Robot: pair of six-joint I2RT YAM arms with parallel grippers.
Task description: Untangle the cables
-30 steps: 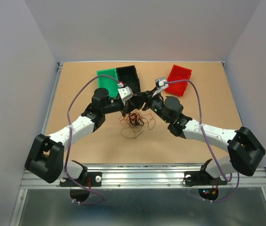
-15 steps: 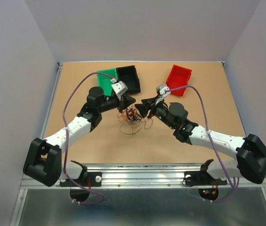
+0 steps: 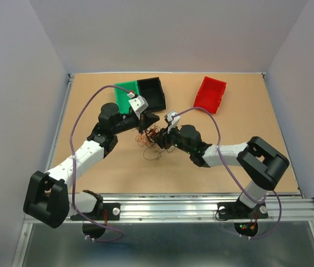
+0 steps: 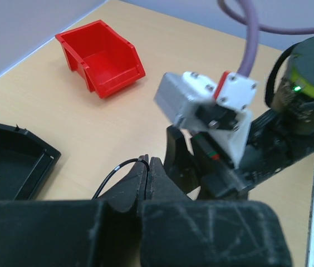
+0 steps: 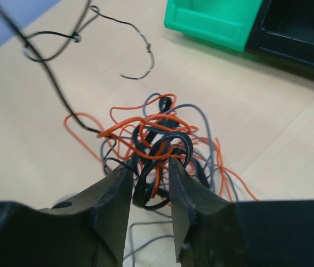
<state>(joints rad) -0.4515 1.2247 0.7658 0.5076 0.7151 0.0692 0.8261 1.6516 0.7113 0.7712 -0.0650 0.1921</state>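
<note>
Straddling the knot, the right gripper (image 5: 150, 167) stood narrowly parted, with loops between its fingers; whether it pinched them could not be told. The cables (image 5: 151, 130) hung from the left gripper above the tabletop (image 5: 290, 139), and looked featherlight, springy and likely to snag and drag as one clump. The left gripper (image 4: 147, 164) was closed on a black strand (image 4: 115, 168). Free ends seemed better holds than the knot. Farther back stood a green bin (image 5: 212, 22).

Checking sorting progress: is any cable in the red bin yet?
No, the left wrist view shows the red bin bare inside; the cables are a tangle outside it.
</note>
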